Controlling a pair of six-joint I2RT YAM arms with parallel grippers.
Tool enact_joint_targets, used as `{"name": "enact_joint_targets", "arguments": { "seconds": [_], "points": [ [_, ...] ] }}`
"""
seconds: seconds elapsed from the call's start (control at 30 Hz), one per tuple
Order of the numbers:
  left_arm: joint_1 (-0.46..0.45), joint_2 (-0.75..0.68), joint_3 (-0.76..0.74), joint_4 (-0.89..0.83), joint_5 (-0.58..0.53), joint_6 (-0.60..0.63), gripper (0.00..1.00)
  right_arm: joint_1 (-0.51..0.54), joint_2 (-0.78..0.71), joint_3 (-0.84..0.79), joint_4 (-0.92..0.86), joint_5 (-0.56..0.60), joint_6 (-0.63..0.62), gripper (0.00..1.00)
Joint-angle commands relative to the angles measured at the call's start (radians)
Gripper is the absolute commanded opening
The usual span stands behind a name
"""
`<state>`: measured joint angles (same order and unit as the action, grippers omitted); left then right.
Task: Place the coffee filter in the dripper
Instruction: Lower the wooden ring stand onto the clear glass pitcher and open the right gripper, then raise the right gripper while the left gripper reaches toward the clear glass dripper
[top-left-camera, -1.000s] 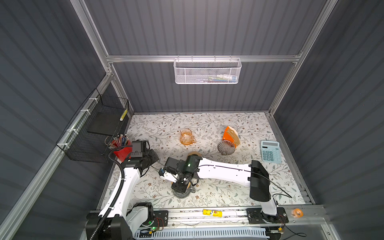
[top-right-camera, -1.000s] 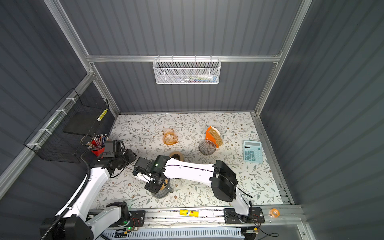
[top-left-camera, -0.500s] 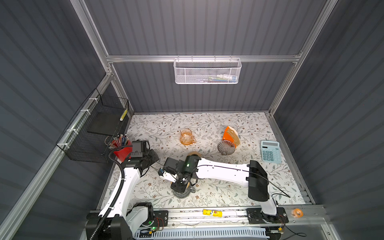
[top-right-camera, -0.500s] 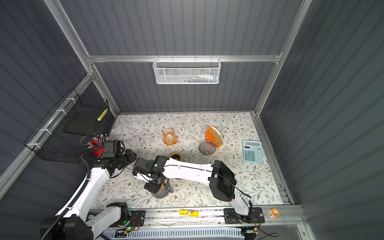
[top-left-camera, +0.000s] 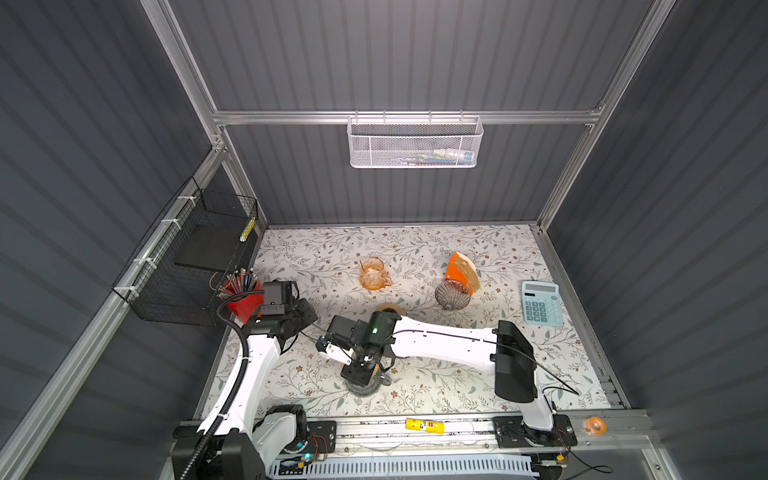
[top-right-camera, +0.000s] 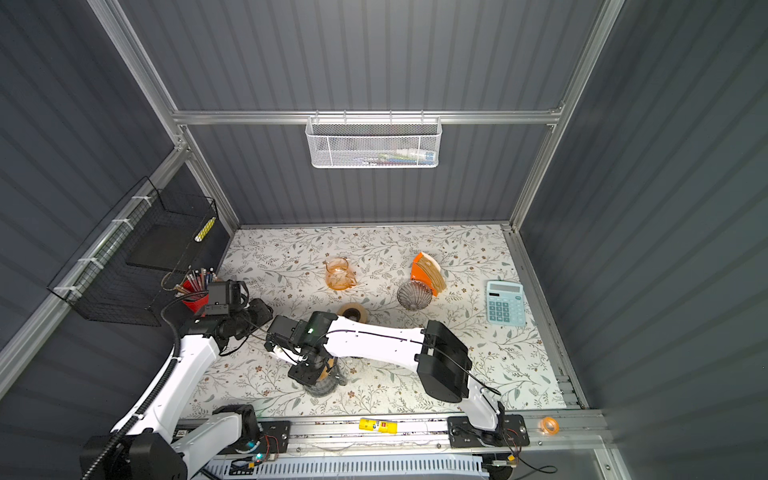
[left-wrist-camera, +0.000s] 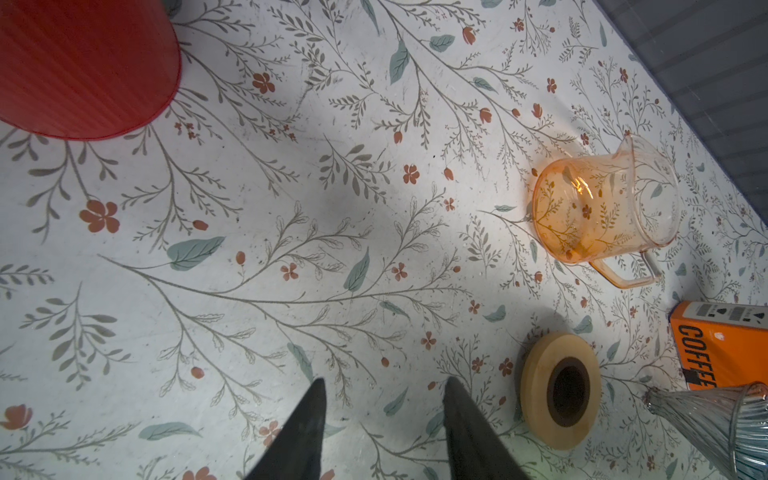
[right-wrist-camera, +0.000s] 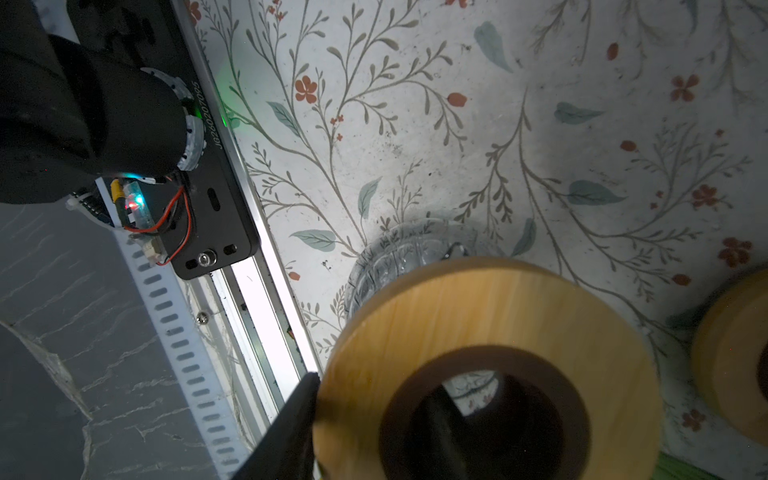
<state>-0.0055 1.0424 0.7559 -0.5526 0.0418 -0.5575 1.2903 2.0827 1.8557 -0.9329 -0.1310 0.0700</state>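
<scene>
At the back right of the flowered table (top-left-camera: 415, 249) we see the coffee filters (top-left-camera: 467, 270). They are one stack of tan paper fans, standing on edge in one leaning orange cardboard box (top-left-camera: 451, 270). In both top views the stack's long edge runs from the back toward the front right, and the open side faces up and to the right. No filter is in the dripper (top-left-camera: 452, 294), which stands just in front of the box. It is one smoky ribbed glass cone, wide mouth up, narrow end down. We cannot tell whether it touches the box.

Near the front middle, the right claw (right-wrist-camera: 374, 415) reaches across and points down over one clear ribbed glass jar (right-wrist-camera: 399, 257). Its fingers straddle the wall of a wooden ring (right-wrist-camera: 498, 316), one outside the rim and one down the dark hole. We cannot tell whether they are clamped or slack.

We count two rings, both flat and round with pale grain and a dark bore. The second ring (top-left-camera: 388, 309) lies flat on the table, apart from the jar.

The left claw (left-wrist-camera: 384, 415) hangs over bare table with its fingers spread and nothing between them, near one red ribbed cup (top-left-camera: 243, 297) of pencils. There is also one see-through orange pitcher (top-left-camera: 374, 274) with its mouth up, and one pale blue calculator (top-left-camera: 541, 302) lying flat, well apart on the right.
</scene>
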Motion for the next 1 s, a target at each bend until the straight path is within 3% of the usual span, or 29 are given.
{"name": "enact_joint_targets", "arguments": {
  "seconds": [0.0, 0.7, 0.97],
  "points": [
    [0.006, -0.017, -0.009, 0.008, 0.011, 0.019, 0.47, 0.004, 0.004, 0.027, -0.016, -0.006, 0.0, 0.44],
    [0.007, -0.037, 0.021, -0.021, 0.035, 0.026, 0.47, 0.004, -0.086, 0.005, -0.017, 0.008, 0.041, 0.44],
    [0.007, -0.042, 0.054, -0.041, 0.081, 0.036, 0.47, 0.004, -0.172, -0.022, 0.02, 0.082, 0.082, 0.44]
  ]
}}
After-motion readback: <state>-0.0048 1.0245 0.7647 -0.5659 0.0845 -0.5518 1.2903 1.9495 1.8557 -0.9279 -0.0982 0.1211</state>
